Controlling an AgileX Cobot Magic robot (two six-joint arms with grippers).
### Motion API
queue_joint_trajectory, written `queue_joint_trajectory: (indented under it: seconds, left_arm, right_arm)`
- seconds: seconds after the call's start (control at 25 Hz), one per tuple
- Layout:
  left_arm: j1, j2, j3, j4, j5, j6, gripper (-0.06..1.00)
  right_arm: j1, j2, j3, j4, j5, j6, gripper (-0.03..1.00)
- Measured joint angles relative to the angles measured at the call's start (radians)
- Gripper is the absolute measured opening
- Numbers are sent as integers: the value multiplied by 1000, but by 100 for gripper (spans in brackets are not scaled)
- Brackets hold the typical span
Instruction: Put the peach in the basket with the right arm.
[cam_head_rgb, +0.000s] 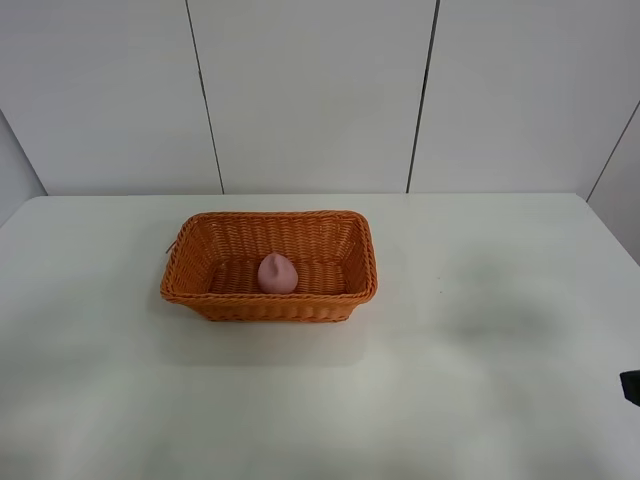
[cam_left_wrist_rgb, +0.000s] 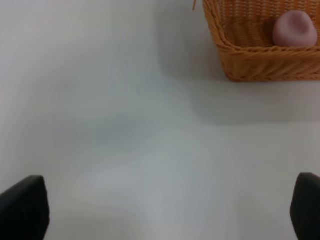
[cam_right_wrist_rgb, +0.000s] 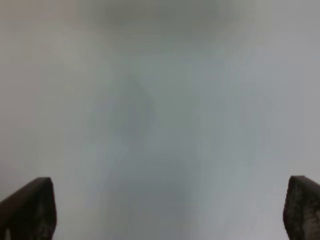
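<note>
Peach (cam_head_rgb: 277, 273) lies inside basket (cam_head_rgb: 268, 297), on its floor near front wall. Basket stands on white table (cam_head_rgb: 480, 400), nearer far edge, left of centre. Left gripper (cam_left_wrist_rgb: 160, 210) fingers wide, holding nothing. Right gripper (cam_right_wrist_rgb: 165, 210) fingers wide too, over bare table.

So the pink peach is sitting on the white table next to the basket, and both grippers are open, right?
Not quite. The peach is inside the basket, resting on its woven floor, not beside it on the table. The exterior high view shows this. Both the left gripper and right gripper are open.
</note>
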Motion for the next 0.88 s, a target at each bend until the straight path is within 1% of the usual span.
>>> queue_joint_trajectory:
  seconds: [0.2,0.4,0.52,0.88]
  left_arm:
    - [0,0,0,0,0,0,99]
    - [0,0,0,0,0,0,99]
    - [0,0,0,0,0,0,99]
    - [0,0,0,0,0,0,99]
  right_arm:
    - [0,-295,33,0,-3,0,70]
    - [0,-470,35,0,-4,0,70]
    - [0,-516,35,0,-5,0,70]
    - [0,-518,35,0,-5,0,70]
